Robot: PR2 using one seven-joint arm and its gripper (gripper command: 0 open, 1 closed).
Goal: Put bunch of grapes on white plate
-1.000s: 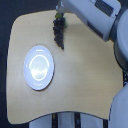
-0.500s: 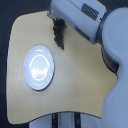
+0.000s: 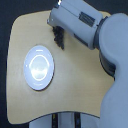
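The counter [image 3: 75, 95] fills most of the frame. The white plate [image 3: 39, 67] is set on it at the centre left of the frame. The bunch of grapes [image 3: 59, 38] is seen in the upper middle, up and to the right of the plate and apart from its rim. The tool [image 3: 55, 26] is placed directly above the bunch, at its top end. The arm [image 3: 82, 22] extends from there toward the right edge of the frame.

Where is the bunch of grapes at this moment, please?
In the exterior view the grapes lie dark below the gripper, near the table's far edge, up and to the view's right of the plate, not on it.
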